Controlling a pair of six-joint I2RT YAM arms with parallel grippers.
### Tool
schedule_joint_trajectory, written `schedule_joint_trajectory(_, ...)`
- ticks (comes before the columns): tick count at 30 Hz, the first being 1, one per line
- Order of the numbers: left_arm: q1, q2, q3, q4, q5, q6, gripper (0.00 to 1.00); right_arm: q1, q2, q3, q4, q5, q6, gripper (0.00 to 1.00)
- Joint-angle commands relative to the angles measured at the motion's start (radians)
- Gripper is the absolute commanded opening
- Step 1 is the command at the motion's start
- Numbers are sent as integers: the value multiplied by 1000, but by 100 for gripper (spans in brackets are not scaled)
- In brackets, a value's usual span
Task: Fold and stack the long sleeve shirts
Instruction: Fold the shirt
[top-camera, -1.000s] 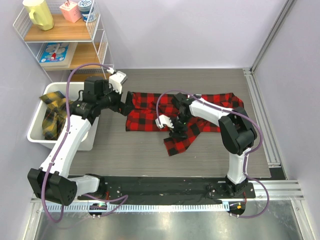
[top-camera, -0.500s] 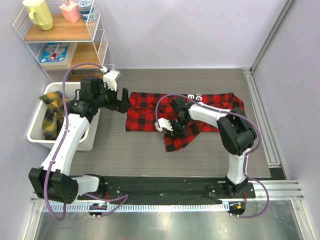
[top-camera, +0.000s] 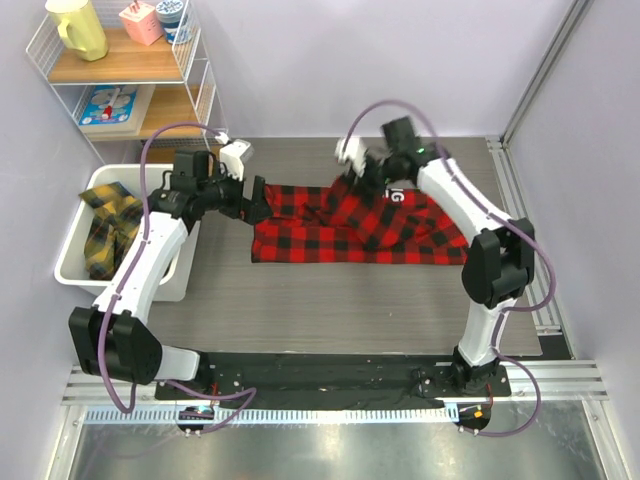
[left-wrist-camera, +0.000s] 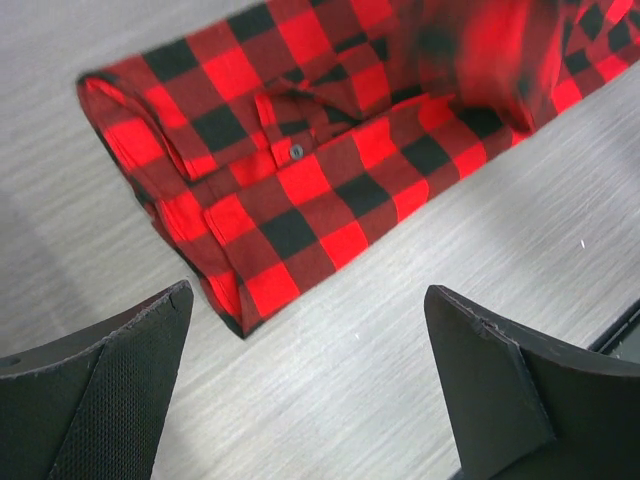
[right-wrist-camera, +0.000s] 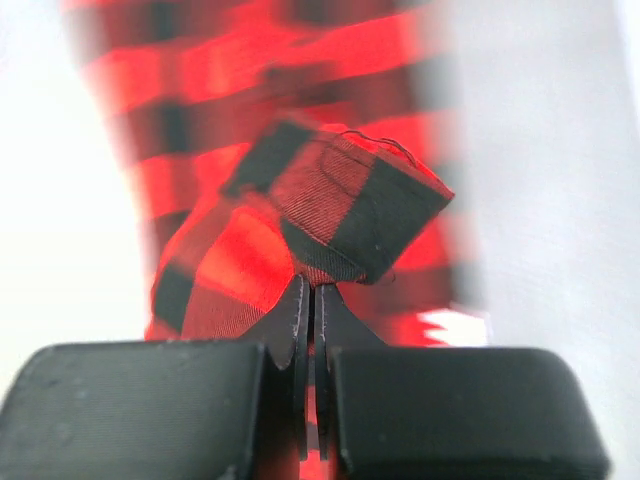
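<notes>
At the centre of the grey wood-grain desk (top-camera: 300, 295), top view, the red-and-black checked flannel shirt (top-camera: 320, 235) lies spread. The right end effector (top-camera: 362, 172), at its 12 o'clock edge, lifts a fold of it. Lay this fold flat across the body, edges aligned, with no drag.

Left wrist view: the left end effector (left-wrist-camera: 305, 400) is spread wide and empty, with the shirt at 12 o'clock.

Right wrist view: jaws are pressed together, pinching red check cloth.

Robot laboratory cell. Evidence: left arm (top-camera: 140, 270) and right arm (top-camera: 455, 195) bolted to a base plate (top-camera: 330, 372), aluminium frame (top-camera: 527, 240), bare lilac walls (top-camera: 350, 60), wire shelf (top-camera: 110, 68) of props, bin (top-camera: 172, 275) beside table (top-camera: 300, 300).
</notes>
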Motion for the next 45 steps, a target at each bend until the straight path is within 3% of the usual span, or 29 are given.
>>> schedule_joint_trajectory(1,4,15,54,85,22,9,97,-112,8,139,282,-1,280,1)
schedule_joint_trajectory(10,6,89,111,125,-10,22,97,-134,213,309,666,274,411,1)
schedule_joint_trajectory(21,4,120,99,160,-92,23,96,-157,243,340,1015,545,408,1)
schedule_joint_trajectory(27,4,147,108,162,-53,28,96,-161,181,237,1026,511,373,1)
schedule_joint_trajectory(32,4,173,116,139,-47,22,96,-149,76,4,1010,453,333,1)
schedule_joint_trajectory(37,6,172,94,135,-62,12,96,-94,-30,-200,985,483,331,1)
schedule_joint_trajectory(45,10,155,65,112,-113,-26,96,58,-116,-364,984,606,348,1)
